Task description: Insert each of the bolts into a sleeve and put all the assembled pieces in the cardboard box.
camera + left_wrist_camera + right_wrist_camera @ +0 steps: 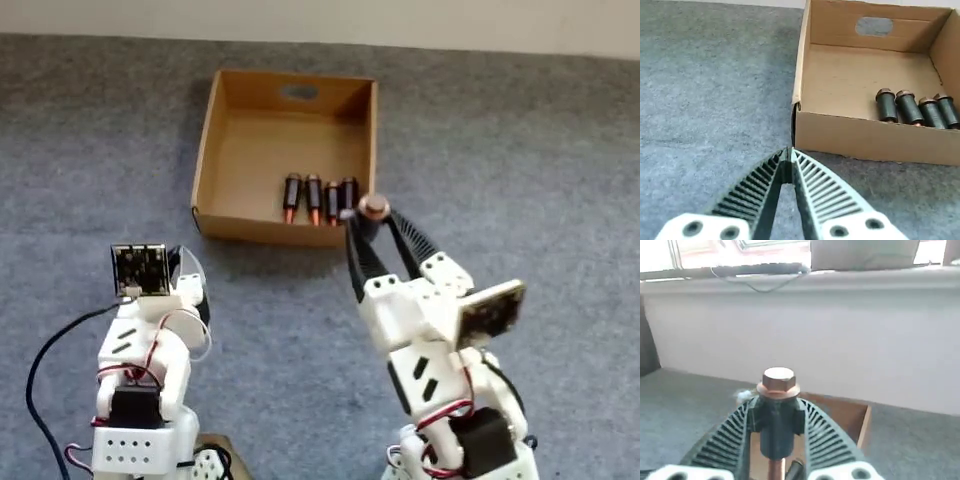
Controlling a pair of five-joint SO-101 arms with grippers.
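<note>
On the left, the left claw [790,152] is clenched with nothing in it. Its ribbed fingers meet at the tips, and it hangs low over the grey carpet [90,140], just short of the box's front left corner. In the middle stands the cardboard box [207,140], open at the top with a cut-out handle in its far wall. Four finished pieces [313,200] lie inside, side by side against the front wall toward the right-hand corner. Each is a bolt in a dark sleeve, and the rest of the box floor is bare. On the right, the right claw [372,220] grips a fifth piece [776,425] by its dark sleeve. The piece is upright, with the copper bolt head on top and the shank showing below. It hangs above the front right corner of the box, high over the four pieces lying there. The task looks nearly done: four pieces are boxed and a fifth is assembled and over the box. What appears to be left is to lower it and let go.
</note>
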